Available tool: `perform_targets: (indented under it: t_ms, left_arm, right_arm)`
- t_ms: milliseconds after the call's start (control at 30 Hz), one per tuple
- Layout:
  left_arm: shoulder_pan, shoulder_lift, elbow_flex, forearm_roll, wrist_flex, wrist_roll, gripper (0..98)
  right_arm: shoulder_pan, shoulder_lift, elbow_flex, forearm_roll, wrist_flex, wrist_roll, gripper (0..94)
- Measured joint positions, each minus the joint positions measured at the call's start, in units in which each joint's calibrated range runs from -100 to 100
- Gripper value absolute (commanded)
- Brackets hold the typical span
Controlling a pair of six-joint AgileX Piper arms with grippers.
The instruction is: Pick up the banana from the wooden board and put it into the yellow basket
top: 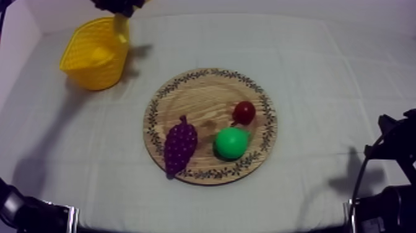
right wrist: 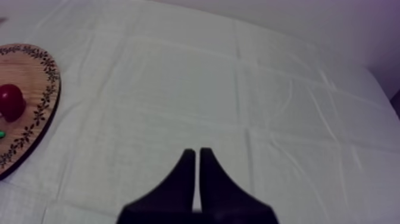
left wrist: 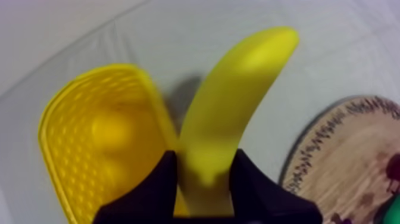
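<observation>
left wrist view: left gripper grips the banana by one end, tip down, at the yellow basket rim near the table far left corner, likely lining up the drop; right gripper rests pinched on nothing

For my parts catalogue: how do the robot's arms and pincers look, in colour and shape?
Each pincer has two black fingers. On the left pincer they are broad and widen into one base. On the right pincer they taper from a wide base to slim tips. The left arm and right arm are black.
</observation>
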Motion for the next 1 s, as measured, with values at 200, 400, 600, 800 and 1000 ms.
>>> perform_targets:
  t_ms: [200, 400, 600, 800, 1000]
  left_arm:
    - [-5.6, 0.9, 4.7, 1.62, -7.1, 1.1, 21.3]
    - [-9.1, 3.2, 8.4, 2.85, -11.7, 1.4, 21.5]
    - [-10.1, 5.5, 10.4, 3.26, -14.7, 1.9, 21.9]
    - [-10.4, 7.8, 11.6, 3.38, -17.6, 2.3, 26.5]
    - [-10.8, 9.0, 12.4, 4.40, -20.0, 0.6, 38.3]
  right_arm:
    - [0.0, 0.0, 0.0, 0.0, 0.0, 0.0, 0.4]
    - [0.0, 0.0, 0.0, 0.0, 0.0, 0.0, 0.4]
    - [0.0, 0.0, 0.0, 0.0, 0.0, 0.0, 0.4]
    - [0.0, 0.0, 0.0, 0.0, 0.0, 0.0, 0.4]
    - [0.0, 0.0, 0.0, 0.0, 0.0, 0.0, 0.4]
